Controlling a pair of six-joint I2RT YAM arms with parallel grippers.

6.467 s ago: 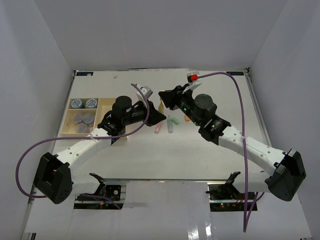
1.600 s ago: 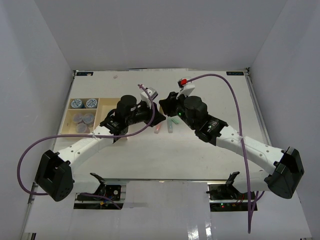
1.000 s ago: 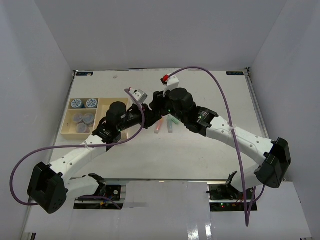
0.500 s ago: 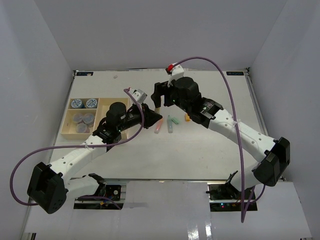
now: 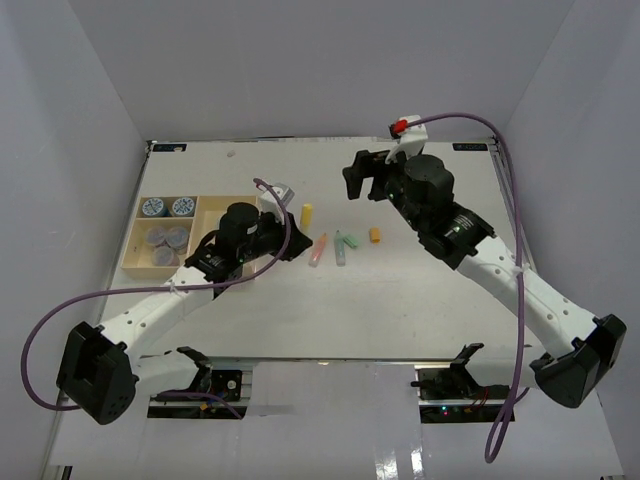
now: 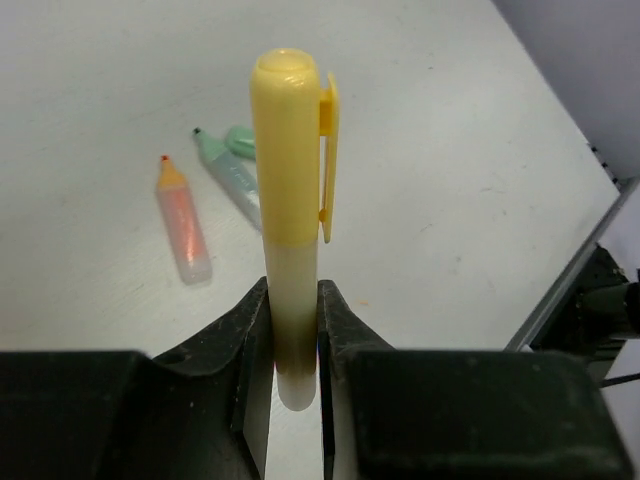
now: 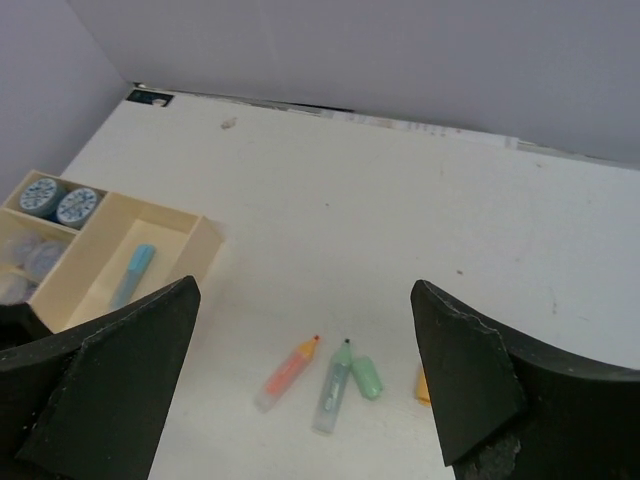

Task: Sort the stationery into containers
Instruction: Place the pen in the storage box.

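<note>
My left gripper [image 6: 292, 340] is shut on the lower end of a yellow capped highlighter [image 6: 290, 190], which stands upright between its jaws. From above, this gripper [image 5: 291, 223] and the yellow highlighter [image 5: 307, 214] are just right of the beige tray [image 5: 133, 262]. My right gripper [image 5: 358, 180] is open and empty, raised over the far middle of the table. Below it lie an orange-pink highlighter [image 7: 288, 375], a green highlighter [image 7: 333, 390], its green cap [image 7: 366, 378] and an orange cap [image 7: 421, 385]. The tray [image 7: 205, 245] holds a blue stick [image 7: 133, 272] and two blue-lidded jars [image 7: 60, 200].
Grey-purple jars [image 5: 166, 242] fill the tray's near-left compartment. White walls close in the table on three sides. A purple cable [image 5: 470, 120] loops above the right arm, and another [image 5: 60, 310] trails from the left arm.
The right gripper has opened, come away from the yellow highlighter and swung back to the far right. The left gripper keeps the highlighter and has drawn slightly toward the tray.
</note>
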